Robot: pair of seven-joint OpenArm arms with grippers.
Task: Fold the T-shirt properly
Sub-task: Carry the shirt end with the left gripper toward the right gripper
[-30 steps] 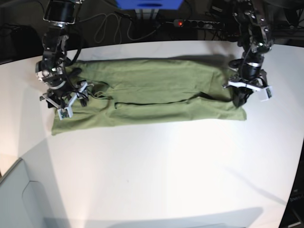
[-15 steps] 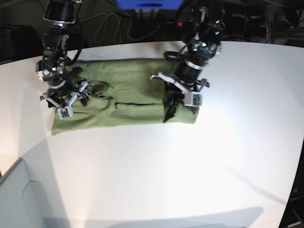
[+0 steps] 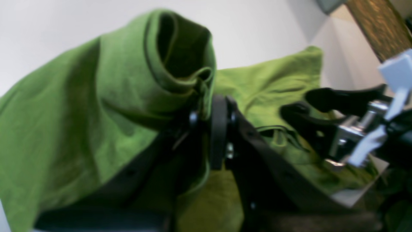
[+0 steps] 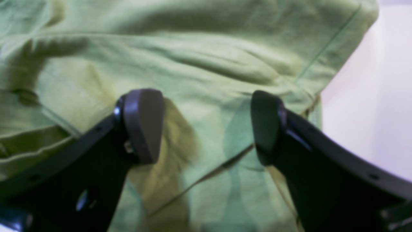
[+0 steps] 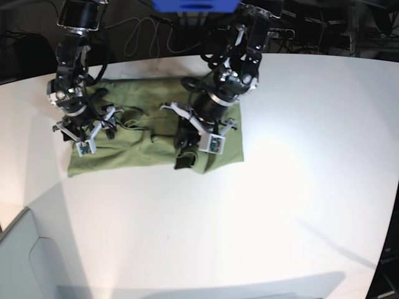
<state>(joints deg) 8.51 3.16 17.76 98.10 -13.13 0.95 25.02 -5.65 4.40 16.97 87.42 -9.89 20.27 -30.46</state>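
Two arms are engaged: a bunched hem of the T-shirt (image 5: 143,124) is clamped between the left fingers (image 3: 219,129), its long axis running across the bench (image 5: 280,205) toward the released right fingers (image 4: 141,125) resting above its far end.

Blurred green folds of the T-shirt (image 3: 96,106) run off the left wrist view's bottom edge, hiding the table beneath; in the base view the left gripper (image 5: 187,149) screens the cloth's fold.
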